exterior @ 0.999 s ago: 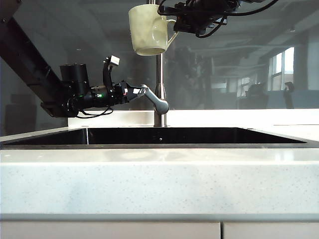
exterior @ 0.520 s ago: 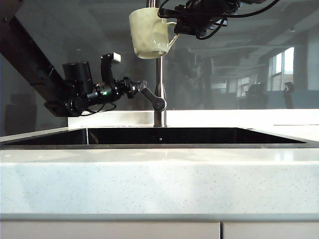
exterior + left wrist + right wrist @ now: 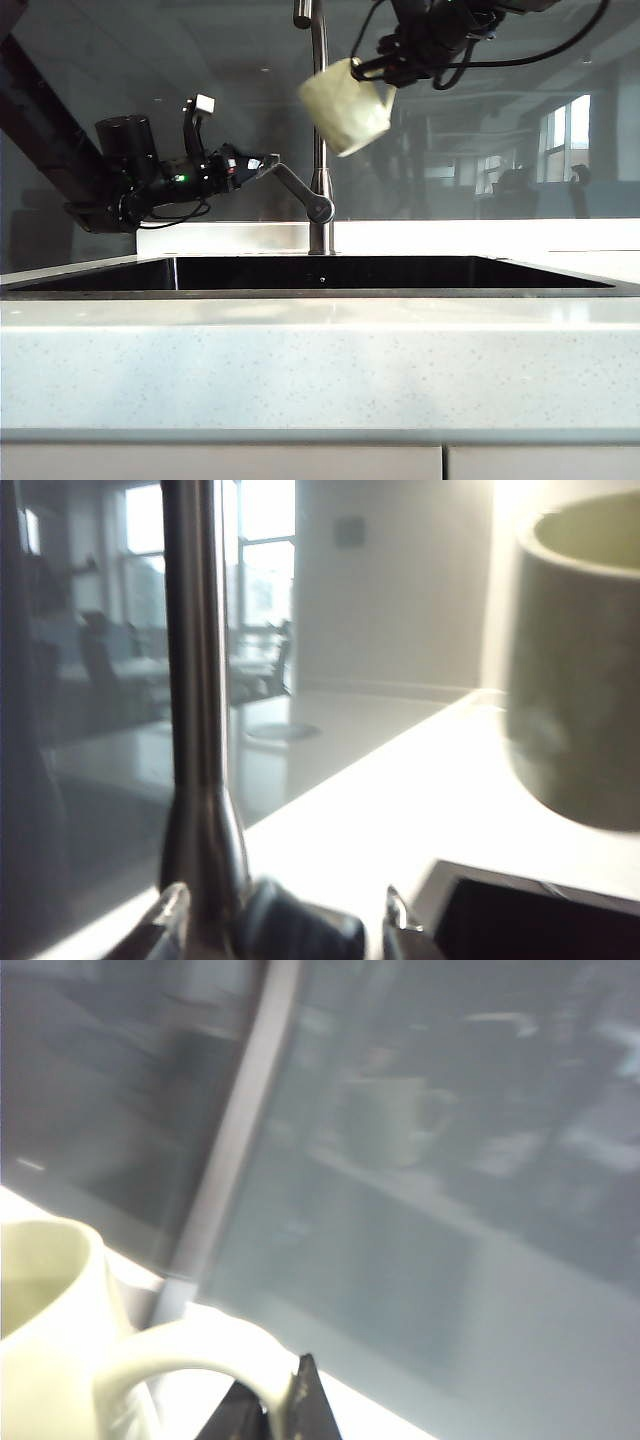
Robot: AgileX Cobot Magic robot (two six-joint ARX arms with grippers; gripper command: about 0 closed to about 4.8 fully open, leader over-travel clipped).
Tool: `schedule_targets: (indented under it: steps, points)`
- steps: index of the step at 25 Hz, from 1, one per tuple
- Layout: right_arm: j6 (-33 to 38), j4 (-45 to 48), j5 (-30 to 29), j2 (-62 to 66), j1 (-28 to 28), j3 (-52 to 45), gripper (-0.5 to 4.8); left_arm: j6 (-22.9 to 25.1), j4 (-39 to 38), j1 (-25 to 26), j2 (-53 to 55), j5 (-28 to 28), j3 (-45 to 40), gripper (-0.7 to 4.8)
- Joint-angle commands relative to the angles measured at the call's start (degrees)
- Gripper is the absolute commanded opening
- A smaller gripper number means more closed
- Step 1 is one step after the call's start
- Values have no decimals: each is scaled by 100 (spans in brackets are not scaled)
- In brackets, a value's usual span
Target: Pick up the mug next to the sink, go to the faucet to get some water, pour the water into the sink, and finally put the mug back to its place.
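Right hand [image 3: 385, 68] is clamped on the tilted mug's [image 3: 345, 105] handle; left hand [image 3: 262, 164] is spread open around the faucet lever [image 3: 297, 190].

Mugs: one [image 3: 347, 106], pale cream, tilted, upper centre of the exterior view.
Mug handles: one loop [image 3: 190, 1355], pinched at its rim by the right gripper.
Faucets: one [image 3: 318, 130], steel, upright at centre.
Faucet levers: one [image 3: 298, 192], angled up toward the left.
Sinks: one [image 3: 400, 273], dark basin across the middle.
Countertops: one [image 3: 320, 365], speckled off-white, lower half.
Grippers: two; left gripper [image 3: 262, 164] at middle left, fingers spread either side of the lever; right gripper [image 3: 385, 66] at upper right of centre, clamped on the mug's handle.
Robot arms: two, one from each upper side.
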Motion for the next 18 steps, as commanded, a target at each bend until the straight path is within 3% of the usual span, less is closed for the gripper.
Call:
schedule_targets:
  steps: [1,5,10,12,16,18]
  points:
    - [-1390,442,136,-127,-4,92,-1,-385,297,-9,-39,750,11,246]
    - [-2979,407,138,-127,-2,92,-1,-837,684,42,-39,1180,11,246]
    - [-4231,407,136,-127,13,92,-1,-1600,1102,216,-39,1412,11,246]
    - [-4822,407,109,-127,31,92,-1,-1694,1176,256,-39,1508,11,245]
    - [-6883,409,26,-129,129,92,-1,-1823,1228,289,-39,1727,11,246]
    - [-7403,413,-20,-129,136,92,-1,-1932,1239,286,-39,1746,11,246]
